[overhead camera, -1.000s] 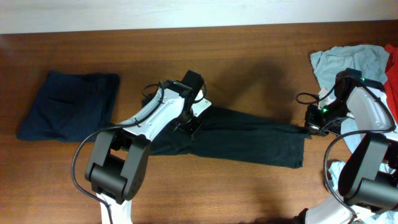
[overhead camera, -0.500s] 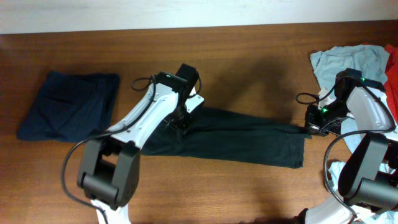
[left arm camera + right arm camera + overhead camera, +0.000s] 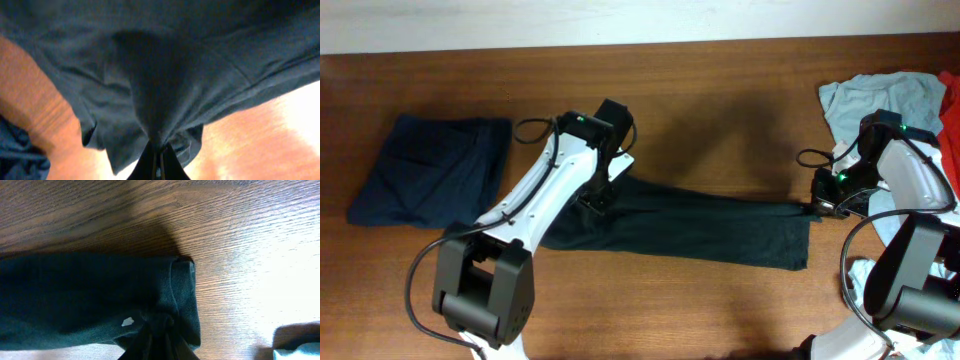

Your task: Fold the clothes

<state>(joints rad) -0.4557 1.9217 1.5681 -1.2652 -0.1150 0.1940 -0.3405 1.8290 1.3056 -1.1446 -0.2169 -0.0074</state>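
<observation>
Left gripper (image 3: 159, 162): pressed together on a bunched ridge of the black shirt (image 3: 720, 225) near its left end; the wrist view shows cloth gathered into the tips.
Right gripper (image 3: 156, 345): pinched on the shirt's right end, beside the rolled hem corner.
Shirt: hangs as a long dark band across the middle of the bench (image 3: 720, 90), stretched between the two grippers and held up off the wood at both.
Slip risk: both holds look like thin pinches close to an edge, so a hard pull apart could tug the cloth out of one.
Layer risk: the left gripper may have only the top layer, by my judgement; lifting would then open the band rather than fold it.
Left neighbour: a folded navy garment (image 3: 430, 170) lies near the shirt's left end but apart from it; a sweep that way could drag across it.
Right neighbour: a light-blue garment (image 3: 880, 95) and a red garment (image 3: 950, 110) sit just behind the right arm, where the arm or its cable could snag them.
</observation>
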